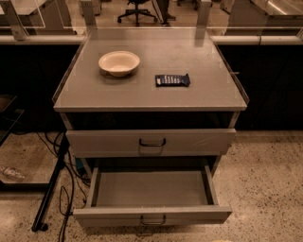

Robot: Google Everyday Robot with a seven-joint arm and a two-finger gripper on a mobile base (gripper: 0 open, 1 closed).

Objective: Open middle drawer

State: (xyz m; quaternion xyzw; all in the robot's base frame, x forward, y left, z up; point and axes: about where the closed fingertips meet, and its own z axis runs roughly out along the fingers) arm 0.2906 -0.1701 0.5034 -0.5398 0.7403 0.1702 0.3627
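Room: lab/office space with a speckled terrazzo floor [265, 189]. A black swivel office chair [137, 10] stands well behind the tabletop, and a pale horizontal rail [265, 40] runs along the tabletop's back edge on both sides.

Camera view, looking down from the front:
- The flat grey metal tabletop [151, 97] of a drawer cabinet fills the upper middle.
- A round cream bowl [119, 63] sits upright on the tabletop's back-left part.
- A small dark blue snack packet [172, 80] lies flat on the tabletop, right of centre and apart from the bowl.
- There is a dark gap directly under the tabletop. Below that is the grey upper drawer [194, 142], whose front sits set back under the tabletop's front edge. Its dark wire pull [152, 142] sits at centre.
- The middle drawer [151, 189], wide, shallow and of grey metal, is the next one down from the upper drawer. It is pulled far out toward the camera, with the inside floor exposed. Its flat front [199, 216] sits low in the frame, with a small wire pull [153, 220] at centre.
- Black cables [66, 186] and a black angled stand leg [49, 189] are on the floor, below and left of the tabletop.

Hand: nowhere in this view, so I can't tell its state.
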